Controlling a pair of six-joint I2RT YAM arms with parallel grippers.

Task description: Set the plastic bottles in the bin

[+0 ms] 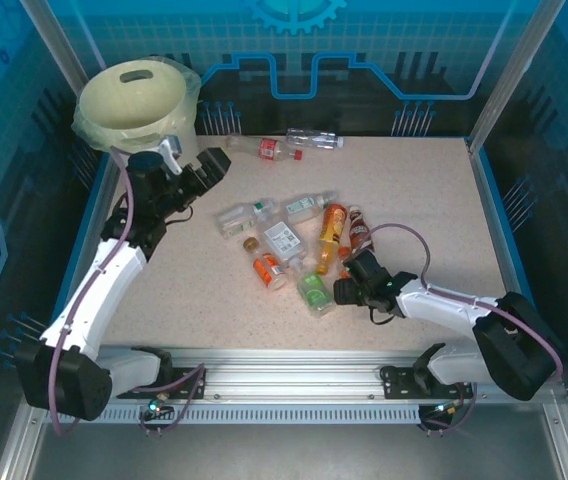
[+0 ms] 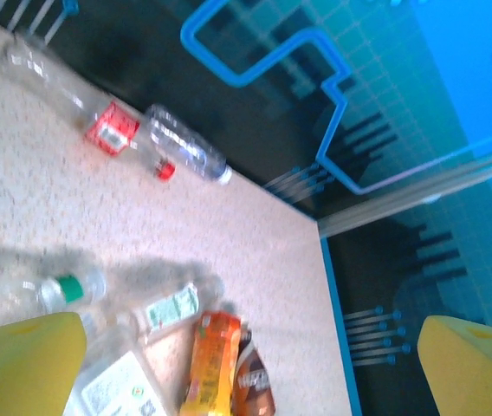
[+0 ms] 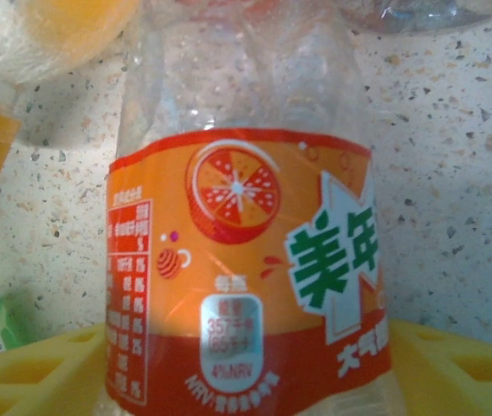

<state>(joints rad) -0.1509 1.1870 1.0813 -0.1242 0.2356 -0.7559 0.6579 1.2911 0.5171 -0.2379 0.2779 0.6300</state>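
One orange-label bottle (image 3: 246, 277) at right claw (image 1: 348, 290); one bin (image 1: 129, 105)

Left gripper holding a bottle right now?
No, the left gripper is open: its yellow fingers stand wide apart with nothing held between them.

Overhead rear view, wrist close-ups (shared bottles (image 1: 332, 225))

The bin (image 1: 169, 85) stands at the table's (image 1: 424, 200) far-left corner. Most bottles (image 1: 284, 240) cluster mid-table, with two further bottles (image 1: 269, 150) by the far edge.
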